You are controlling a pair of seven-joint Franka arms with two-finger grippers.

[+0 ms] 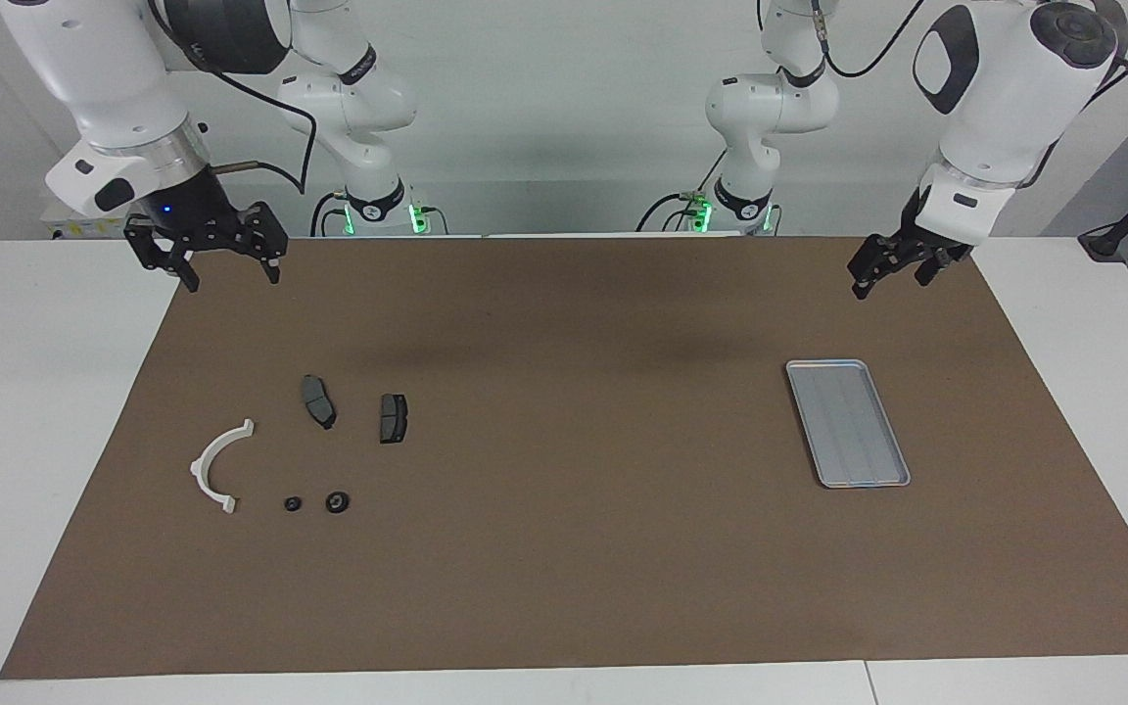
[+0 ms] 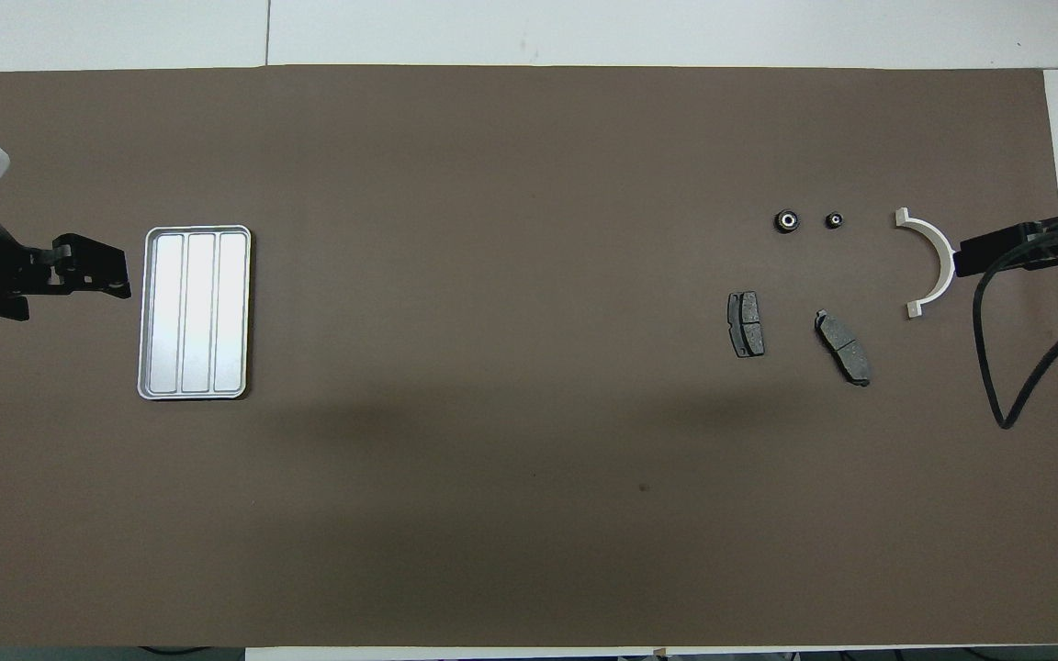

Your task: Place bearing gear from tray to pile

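The silver tray [image 1: 848, 423] [image 2: 195, 312] lies on the brown mat at the left arm's end with nothing in it. At the right arm's end lies the pile: a white half-ring bracket [image 1: 216, 464] [image 2: 935, 271], two dark brake pads [image 1: 318, 400] [image 1: 393, 417], and a small black bearing gear [image 1: 336, 502] [image 2: 786, 221] beside a smaller black round part [image 1: 293, 504] [image 2: 833, 220]. My right gripper [image 1: 234, 281] [image 2: 962, 261] hangs open and holds nothing, high over the mat's side edge, by the white bracket. My left gripper [image 1: 889, 284] [image 2: 121, 275] waits open in the air beside the tray.
The brown mat [image 1: 564, 548] covers most of the white table [image 1: 35, 392]. A wide stretch of bare mat separates the tray from the pile. A black cable [image 2: 997, 367] loops from the right arm over the mat's edge.
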